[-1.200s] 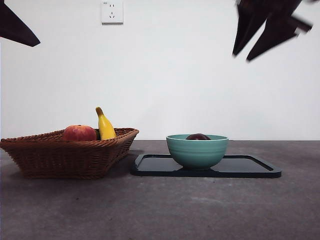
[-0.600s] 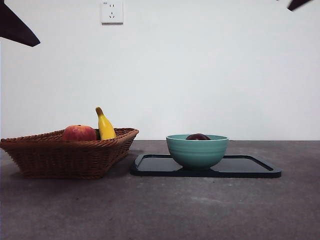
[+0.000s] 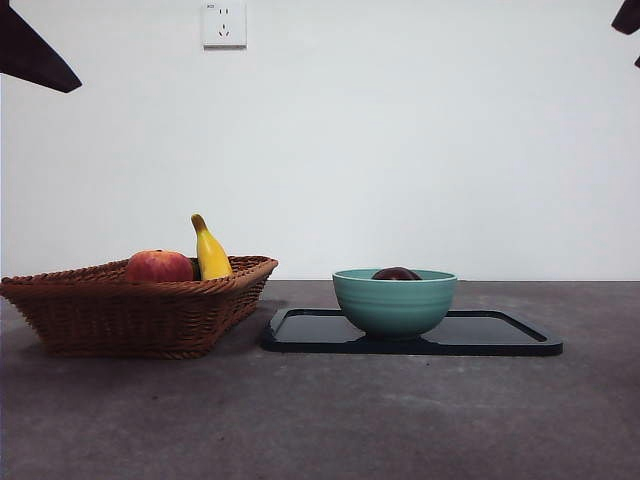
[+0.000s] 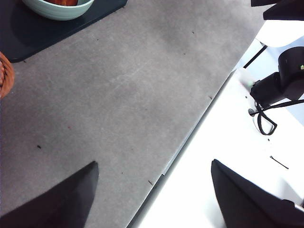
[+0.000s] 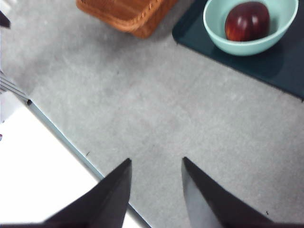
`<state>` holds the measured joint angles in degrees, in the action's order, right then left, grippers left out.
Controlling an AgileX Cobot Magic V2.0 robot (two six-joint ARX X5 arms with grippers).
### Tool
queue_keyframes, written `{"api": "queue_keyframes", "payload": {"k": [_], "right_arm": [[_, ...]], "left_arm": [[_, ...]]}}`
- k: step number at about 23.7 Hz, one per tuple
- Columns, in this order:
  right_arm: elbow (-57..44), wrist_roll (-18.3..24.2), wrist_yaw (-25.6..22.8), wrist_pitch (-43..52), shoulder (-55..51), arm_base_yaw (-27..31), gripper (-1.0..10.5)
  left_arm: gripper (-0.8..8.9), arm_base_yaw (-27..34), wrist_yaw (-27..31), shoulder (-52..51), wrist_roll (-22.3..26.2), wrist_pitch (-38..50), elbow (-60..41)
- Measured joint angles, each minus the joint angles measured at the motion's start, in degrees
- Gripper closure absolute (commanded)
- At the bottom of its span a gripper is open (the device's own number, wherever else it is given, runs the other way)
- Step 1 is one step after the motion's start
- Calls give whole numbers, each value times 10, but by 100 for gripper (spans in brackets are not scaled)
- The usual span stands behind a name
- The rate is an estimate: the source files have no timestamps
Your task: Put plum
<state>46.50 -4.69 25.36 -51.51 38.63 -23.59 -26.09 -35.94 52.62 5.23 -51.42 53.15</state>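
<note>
Maroon plum point(image 5: 247, 21) in bowl point(image 5: 216, 35), right pincer point(image 5: 154, 166) partly open, empty

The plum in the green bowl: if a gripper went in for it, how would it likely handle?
The plum looks round and glossy, so it would probably slip or roll between flat jaws. The bowl walls curve around it, likely stopping any escape but crowding a side grasp. It seems firm and light, though the pictures cannot confirm that.

It looked like a robot lab bench: a grey tabletop point(image 3: 320, 420) stood against a bare white wall point(image 3: 400, 150) with one power socket point(image 3: 224, 23), and a white equipment base point(image 4: 228, 156) with black cabling point(image 4: 266, 118) sat beside it.
</note>
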Motion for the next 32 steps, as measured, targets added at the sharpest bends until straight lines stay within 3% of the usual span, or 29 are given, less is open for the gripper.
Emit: {"api": "queue_keyframes", "payload": {"k": [17, 25, 32], "right_arm": [[0, 0, 0, 0, 0, 0, 778], [0, 0, 0, 0, 0, 0, 778], [0, 0, 0, 0, 0, 0, 778]], "left_arm": [[439, 0, 0, 0, -5, 28, 0], [432, -13, 17, 15, -78, 183, 3], [433, -35, 81, 125, -105, 213, 99]]}}
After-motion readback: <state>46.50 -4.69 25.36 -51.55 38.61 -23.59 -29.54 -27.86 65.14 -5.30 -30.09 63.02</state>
